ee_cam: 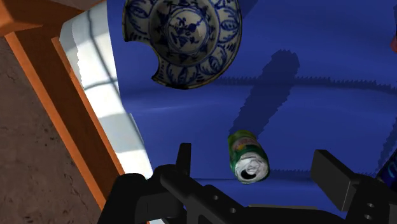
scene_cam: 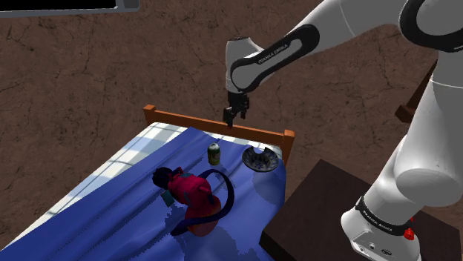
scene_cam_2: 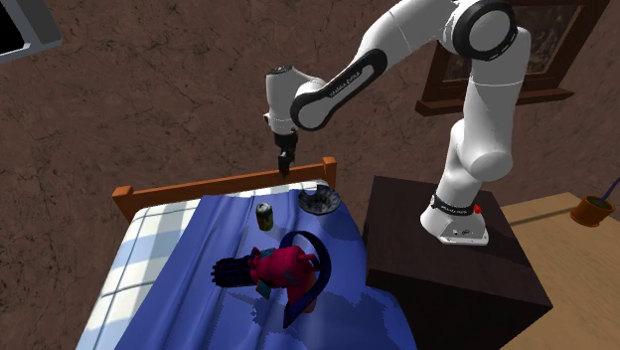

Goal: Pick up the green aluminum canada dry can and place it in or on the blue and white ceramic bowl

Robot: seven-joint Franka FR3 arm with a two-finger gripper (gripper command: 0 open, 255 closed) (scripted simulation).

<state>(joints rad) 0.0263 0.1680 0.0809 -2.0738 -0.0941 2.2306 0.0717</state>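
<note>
Closest to the shoulder camera, at that view's lower right, a dark box stand [scene_cam: 326, 215] carries the base of a white arm [scene_cam: 415, 170], which reaches up and to the left over a bed [scene_cam: 111, 215] spread with a blue cover. On the near part of the cover lies a red bag-like bundle [scene_cam: 191, 194] with a dark looping strap. Beyond it a small green can [scene_cam: 214, 153] stands upright on the cover. Near it, toward the shoulder view's right and close to the bed's corner, sits a blue and white patterned bowl [scene_cam: 261, 159] with a notch missing from its rim. Can and bowl are apart, not touching. The black claw [scene_cam: 235, 119] hangs in the air well above the bed, roughly over the can, in from the orange-brown wooden rail [scene_cam: 185, 120] at the bed's end. In the wrist view its fingers [ee_cam: 334, 175] are spread wide with nothing between them but air, and the can's open top shows far below in the gap. Behind everything stands a cracked brown wall [scene_cam: 89, 67]. The step in hand looks like the approach: the can is not yet grasped. The next move probably calls for bringing the claw down, so a finger passes on each side of the can's body before closing. The carry to the bowl would be short.
</note>
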